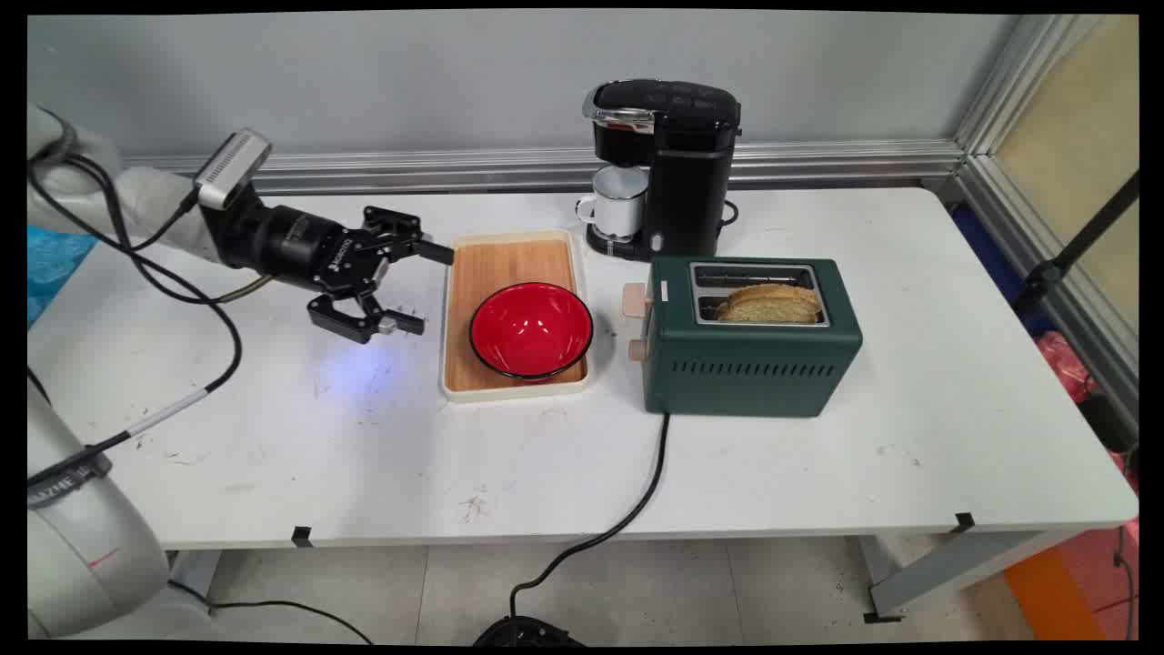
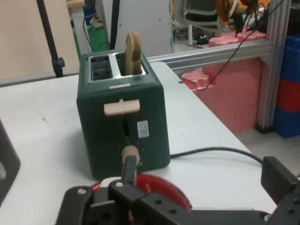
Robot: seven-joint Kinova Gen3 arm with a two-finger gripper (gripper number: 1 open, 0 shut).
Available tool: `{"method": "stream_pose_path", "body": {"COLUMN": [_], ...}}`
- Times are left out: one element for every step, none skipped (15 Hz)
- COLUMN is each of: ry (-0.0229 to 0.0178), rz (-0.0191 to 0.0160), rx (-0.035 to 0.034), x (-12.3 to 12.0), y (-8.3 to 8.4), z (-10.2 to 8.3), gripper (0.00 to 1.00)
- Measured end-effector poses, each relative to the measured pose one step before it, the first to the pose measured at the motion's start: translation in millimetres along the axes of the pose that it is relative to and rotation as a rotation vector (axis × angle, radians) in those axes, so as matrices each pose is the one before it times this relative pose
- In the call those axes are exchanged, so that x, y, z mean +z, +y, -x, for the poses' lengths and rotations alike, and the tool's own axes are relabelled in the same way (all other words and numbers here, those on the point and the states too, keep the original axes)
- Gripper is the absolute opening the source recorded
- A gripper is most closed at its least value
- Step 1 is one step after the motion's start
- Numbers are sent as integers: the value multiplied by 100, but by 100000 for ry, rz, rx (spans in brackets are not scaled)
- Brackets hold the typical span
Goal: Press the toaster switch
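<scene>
Gripper (image 1: 416, 287): spread wide, holding nothing, lying level above the table (image 1: 818, 473) and pointing toward the right edge. Upper finger just beside the far-left corner of the wooden tray (image 1: 509, 264); lower finger just off the tray's left rim. Whether either one touches the rim cannot be told.

Nearest thing: the tray, midway along the table, nearer the far edge than the near one. Red bowl (image 1: 531, 329) upright on the tray, close to the right rim.

Beyond the tray, toward the right edge: green toaster (image 1: 750, 359), apart from the tray by a narrow gap, lever (image 1: 634, 300) and knob (image 1: 636, 350) facing the gripper. One bread slice (image 1: 768, 303) standing in the near slot, raised above the top; far slot looks empty in the hand view. At the far edge: black coffee maker (image 1: 677, 164) with a white mug (image 1: 618, 205) under its spout.

Handling advice, as a judgement only:
- Keep the wide fingers above rim height before any travel toward the right edge.
- Move slowly near the bowl; likely to slide on smooth wood if pushed.
- Mind the black arm cables (image 1: 218, 318) hanging left of the gripper.

Open room: broad bare surface toward the near-left corner and along the right edge. Tight room between tray and toaster. Toaster cord (image 1: 637, 505) crossing the near edge and dropping to the floor; keep low sweeps away from it.
</scene>
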State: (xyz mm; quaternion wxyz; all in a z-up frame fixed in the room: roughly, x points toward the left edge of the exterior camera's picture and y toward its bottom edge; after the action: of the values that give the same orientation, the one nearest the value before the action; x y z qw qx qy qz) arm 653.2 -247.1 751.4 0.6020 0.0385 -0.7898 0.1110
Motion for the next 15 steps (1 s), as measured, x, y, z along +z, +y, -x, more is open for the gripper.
{"method": "stream_pose_path", "body": {"ry": [394,500,893,1029,918,1050,1007,778,552,766,785,770,605,536,332], "rz": [43,68,-39,-61,-129,-89,-197,-281,-174,-275,-371,-364,-270,-267,-403], "rx": [-37,118,154,197,141,98,63,47,20,36,12,-87,-189,-249,-266], "x": [580,532,716,760,637,765,744,603,405,590,674,656,569,662,639], "y": [-100,-87,-120,-139,-108,-119,-133,-118,-87,-137,-181,-183,-162,-185,-198], "z": [-396,-390,-535,-562,-470,-530,-502,-387,-253,-359,-360,-303,-209,-146,-68], "gripper": [100,100,100,100,0,0,0,0,0,0,0,0,0,0,0]}}
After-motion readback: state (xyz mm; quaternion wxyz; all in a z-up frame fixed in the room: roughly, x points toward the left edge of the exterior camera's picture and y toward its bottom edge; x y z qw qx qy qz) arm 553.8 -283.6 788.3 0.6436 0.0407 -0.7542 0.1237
